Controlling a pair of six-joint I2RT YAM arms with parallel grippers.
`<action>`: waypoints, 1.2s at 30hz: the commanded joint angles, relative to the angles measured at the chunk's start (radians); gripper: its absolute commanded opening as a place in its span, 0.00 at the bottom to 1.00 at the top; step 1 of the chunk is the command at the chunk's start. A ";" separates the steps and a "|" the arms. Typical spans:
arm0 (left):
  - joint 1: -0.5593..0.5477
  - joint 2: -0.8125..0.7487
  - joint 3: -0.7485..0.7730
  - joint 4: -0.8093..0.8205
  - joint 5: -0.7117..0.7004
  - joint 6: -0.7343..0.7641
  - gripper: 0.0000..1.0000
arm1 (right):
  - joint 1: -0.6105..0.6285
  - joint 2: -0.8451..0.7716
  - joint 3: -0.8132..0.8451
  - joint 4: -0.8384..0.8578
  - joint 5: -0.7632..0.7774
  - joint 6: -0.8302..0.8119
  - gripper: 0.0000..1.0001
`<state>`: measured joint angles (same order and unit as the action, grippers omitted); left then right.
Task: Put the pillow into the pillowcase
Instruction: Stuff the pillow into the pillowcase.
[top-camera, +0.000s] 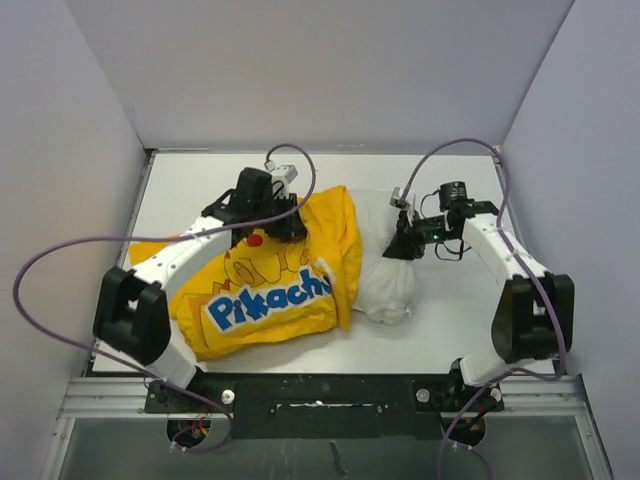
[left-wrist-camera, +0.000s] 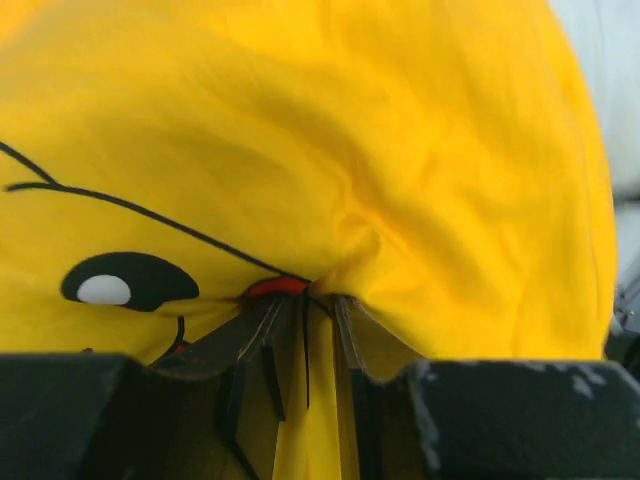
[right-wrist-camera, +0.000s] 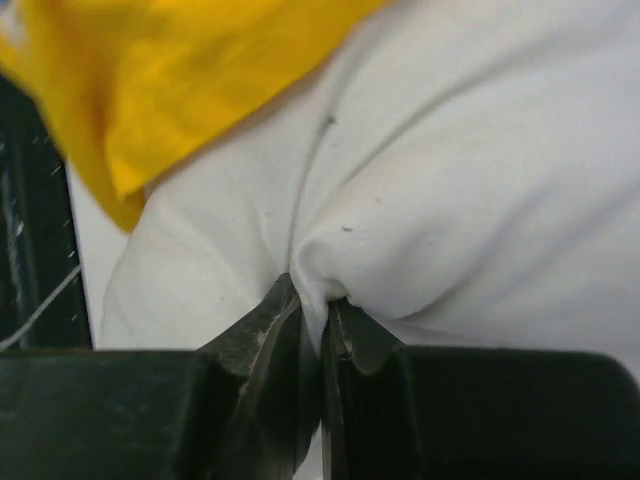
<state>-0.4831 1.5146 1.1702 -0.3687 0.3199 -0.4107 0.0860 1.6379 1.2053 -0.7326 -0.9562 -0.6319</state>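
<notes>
The yellow pillowcase (top-camera: 270, 285) with its cartoon face and blue lettering lies bunched on the left half of the table. Its right edge drapes over the white pillow (top-camera: 385, 270), which lies crumpled beside it. My left gripper (top-camera: 268, 222) is at the pillowcase's far edge, shut on a fold of the yellow cloth (left-wrist-camera: 400, 180); the pinch is at the gripper (left-wrist-camera: 310, 300). My right gripper (top-camera: 405, 243) sits on the pillow's far right side, shut on a pinch of white pillow fabric (right-wrist-camera: 450, 200) at the gripper (right-wrist-camera: 318, 300). A yellow flap of pillowcase (right-wrist-camera: 170, 90) overlaps the pillow's upper left.
White walls enclose the table on three sides (top-camera: 320, 70). A black rail (top-camera: 320, 395) with both arm bases runs along the near edge. Purple cables loop over each arm (top-camera: 60, 260). Bare table surface (top-camera: 450, 320) shows to the pillow's right.
</notes>
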 joint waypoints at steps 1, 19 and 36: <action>0.007 0.197 0.247 0.068 0.019 0.111 0.20 | 0.052 -0.268 -0.142 -0.294 -0.159 -0.335 0.08; -0.088 -0.097 0.178 0.252 0.026 0.193 0.90 | -0.154 -0.345 -0.065 0.139 -0.181 0.145 0.89; -0.376 0.537 0.785 -0.224 -0.447 0.714 0.82 | -0.241 -0.281 -0.263 0.391 -0.167 0.371 0.79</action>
<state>-0.8658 1.9427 1.7939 -0.4534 0.0074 0.2272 -0.1490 1.3670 0.9337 -0.3759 -1.0935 -0.2474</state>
